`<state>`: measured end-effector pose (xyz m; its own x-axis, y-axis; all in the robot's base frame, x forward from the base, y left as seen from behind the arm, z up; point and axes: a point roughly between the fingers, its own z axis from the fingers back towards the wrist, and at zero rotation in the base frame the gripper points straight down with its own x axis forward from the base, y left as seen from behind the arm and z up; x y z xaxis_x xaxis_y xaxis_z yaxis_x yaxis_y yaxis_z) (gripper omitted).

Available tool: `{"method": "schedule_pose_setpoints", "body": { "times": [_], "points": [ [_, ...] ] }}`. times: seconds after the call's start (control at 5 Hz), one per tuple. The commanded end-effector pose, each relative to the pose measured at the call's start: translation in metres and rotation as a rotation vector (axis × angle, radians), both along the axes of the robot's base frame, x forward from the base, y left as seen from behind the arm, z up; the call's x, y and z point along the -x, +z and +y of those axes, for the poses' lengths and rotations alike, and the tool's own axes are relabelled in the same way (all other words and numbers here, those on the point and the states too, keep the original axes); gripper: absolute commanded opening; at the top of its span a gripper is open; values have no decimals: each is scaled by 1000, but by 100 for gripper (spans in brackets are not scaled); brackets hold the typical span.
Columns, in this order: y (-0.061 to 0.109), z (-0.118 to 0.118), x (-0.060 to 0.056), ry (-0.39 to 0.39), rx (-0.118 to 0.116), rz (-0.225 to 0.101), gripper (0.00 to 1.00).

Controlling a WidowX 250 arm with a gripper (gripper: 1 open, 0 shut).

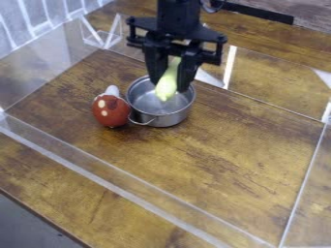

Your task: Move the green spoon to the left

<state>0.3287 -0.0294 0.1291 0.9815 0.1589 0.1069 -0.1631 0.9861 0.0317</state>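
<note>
Wooden tabletop with clear acrylic walls point(77, 165) round it. Gripper point(172, 79) is clamped tight on the green spoon point(168, 81), which hangs nearly upright above the steel pot point(161, 105), red ball thing point(114, 110) just left of it. Spoon looks light and stiff, and that chunky rounded handle could slip, so I'd say mid-handle is the spot to pinch.

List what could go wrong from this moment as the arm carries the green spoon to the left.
1. The pincer grips the green spoon hanging above the steel pot; a low sweep might clip the rim.
2. The red ball-shaped object sits left of the pot, possibly in the path.
3. The spoon hangs tilted, so it could slip.
</note>
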Motion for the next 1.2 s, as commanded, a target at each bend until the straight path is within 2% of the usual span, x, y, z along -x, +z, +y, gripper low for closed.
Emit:
{"method": "schedule_pose_setpoints", "body": {
  "times": [0.0, 0.2, 0.6, 0.8, 1.0],
  "points": [
    [27, 15, 2, 22, 1, -83, 0],
    [31, 27, 7, -14, -1, -100, 0],
    [32, 69, 10, -74, -20, -145, 0],
    [29, 98, -5, -71, -34, -153, 0],
    [26, 125, -21, -52, -38, -141, 0]
  ]
}}
